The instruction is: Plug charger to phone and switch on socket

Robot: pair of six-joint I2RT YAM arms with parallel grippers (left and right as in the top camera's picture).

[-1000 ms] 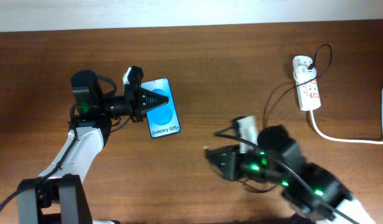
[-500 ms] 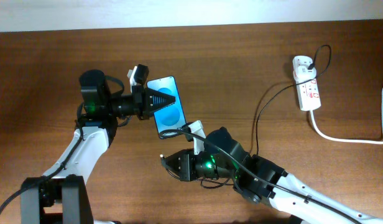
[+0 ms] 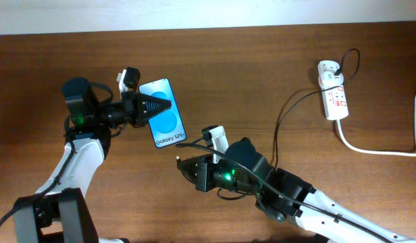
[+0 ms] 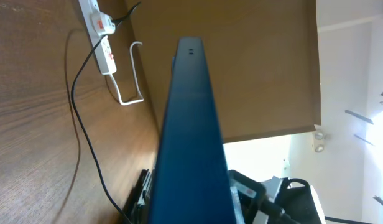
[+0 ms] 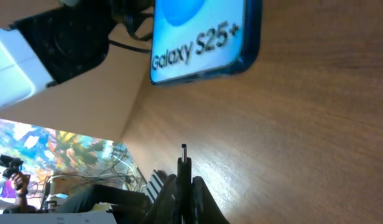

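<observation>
My left gripper (image 3: 157,106) is clenched on the phone (image 3: 169,128) from one long side, near mid-length, with the long axis slanting toward my right gripper (image 3: 184,164). That one pinches the charger (image 5: 184,157) plug, tip aimed at the phone's lower edge, near but not touching.

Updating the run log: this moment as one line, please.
left hand: shut on phone | right hand: shut on charger, plug not yet in phone | socket: neither hand at it

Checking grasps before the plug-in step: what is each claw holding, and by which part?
Left claw holds the phone, clamped from one long side, near mid-length. Right claw pinches the charger just behind its plug tip.
</observation>
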